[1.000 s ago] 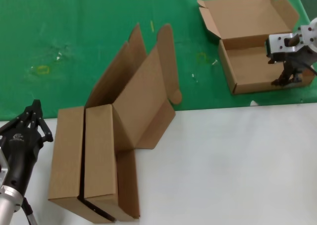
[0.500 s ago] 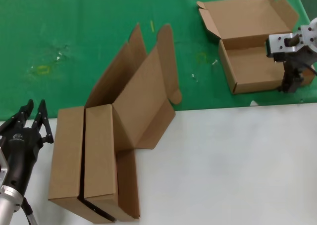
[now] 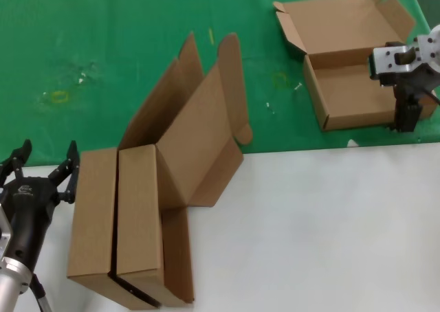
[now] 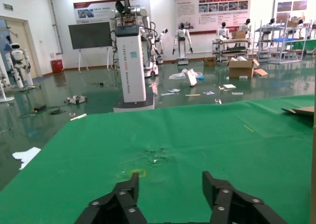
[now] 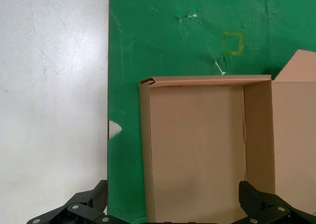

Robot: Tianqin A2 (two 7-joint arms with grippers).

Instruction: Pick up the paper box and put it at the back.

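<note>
1 paper box (image 3: 357,95) lies open on the green cloth (image 3: 103,51) at the back; the right gripper (image 3: 407,113) hovers over its near right corner, jaws wide and empty. 2 more boxes (image 3: 130,223) stand on the white tabletop (image 3: 309,229), with the left gripper (image 3: 41,171) just beside them, partly open. Risk: their raised lids may snag or topple if gripped off-centre.

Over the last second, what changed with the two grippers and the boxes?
The left gripper, beside the near boxes at the white table's edge, spread its fingers from shut to partly open. The right gripper, above the open paper box on the green cloth, opened too. No box moved.
</note>
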